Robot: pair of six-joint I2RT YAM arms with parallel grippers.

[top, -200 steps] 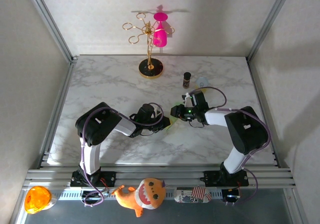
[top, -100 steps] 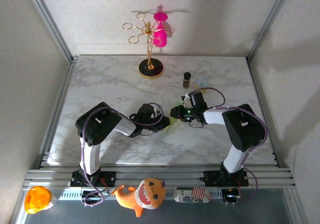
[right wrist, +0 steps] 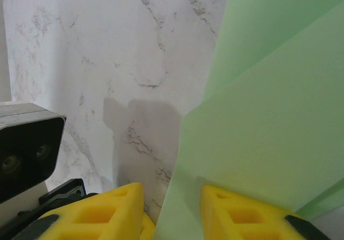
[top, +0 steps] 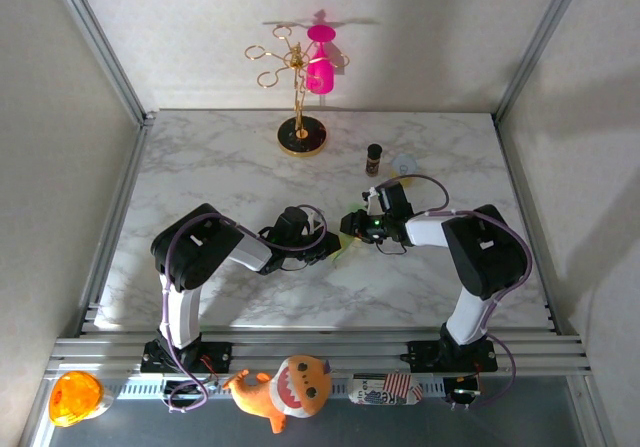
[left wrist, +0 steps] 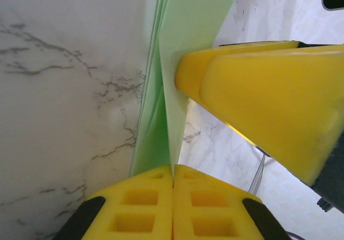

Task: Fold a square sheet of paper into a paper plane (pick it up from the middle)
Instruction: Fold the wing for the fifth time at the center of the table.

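The square sheet of paper (left wrist: 185,41) is folded into long pale green layers with a centre ridge, a narrow paper plane shape. It is held on edge above the marble at mid-table (top: 344,251). My left gripper (left wrist: 173,169) is shut on its near edge, pads pressed together with the paper coming out between them. My right gripper (right wrist: 172,190) meets it from the right (top: 352,231). Its jaws stand apart around the paper (right wrist: 269,116): the sheet rests against the right pad, with a gap to the left pad. One of its yellow fingers (left wrist: 258,89) presses the paper's side.
A gold stand with a pink cup (top: 302,97) is at the back of the table. A small dark bottle (top: 374,158) and a pale cup (top: 404,164) stand just behind my right arm. A plush toy (top: 285,387) and an orange object (top: 75,397) lie below the front rail.
The right arm's elbow has drifted a little to the left. Both grippers stay at the paper in the same place.
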